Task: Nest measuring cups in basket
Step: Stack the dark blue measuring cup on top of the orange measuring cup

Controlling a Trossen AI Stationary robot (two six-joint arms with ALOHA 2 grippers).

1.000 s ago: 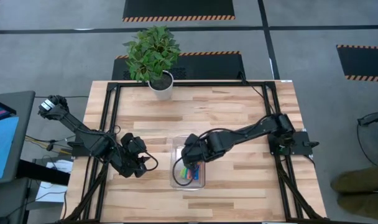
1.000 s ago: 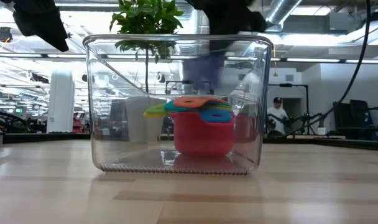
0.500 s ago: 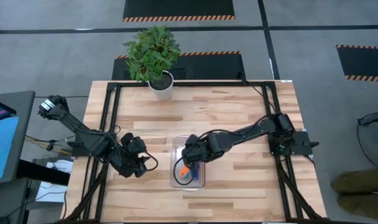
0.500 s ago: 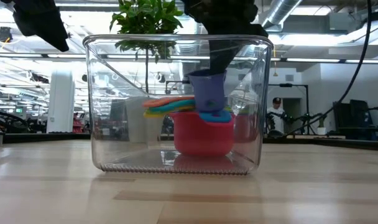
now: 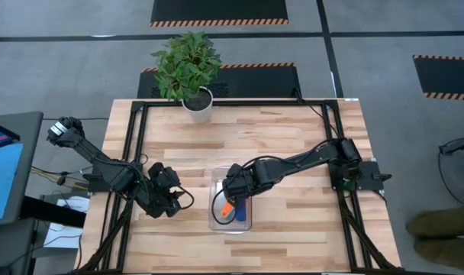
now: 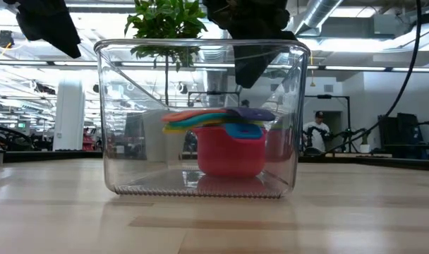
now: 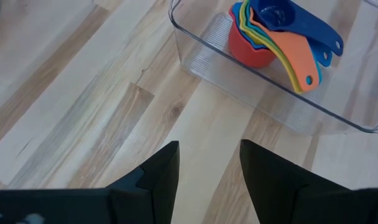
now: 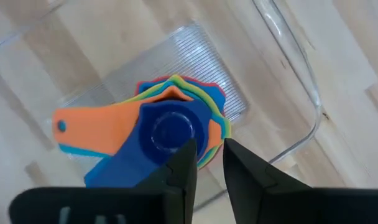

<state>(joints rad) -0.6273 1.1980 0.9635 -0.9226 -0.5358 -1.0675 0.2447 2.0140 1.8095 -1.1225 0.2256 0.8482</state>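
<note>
Currently the right gripper [image 8: 206,163], jaws parted and empty just above the dark blue measuring cup [image 8: 167,132], could topple the nested stack [image 6: 225,141] in the basket [image 6: 109,106] if it snags a handle; left gripper [image 7: 204,171] waits open beside it.

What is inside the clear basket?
The basket holds one stack of measuring cups: a red cup at the bottom, a dark blue one on top. The cups between show only rims and handles.

Nested measuring cups [image 6: 227,141] inside clear basket [image 6: 112,127], right hand [image 6: 253,39] just above.
</note>
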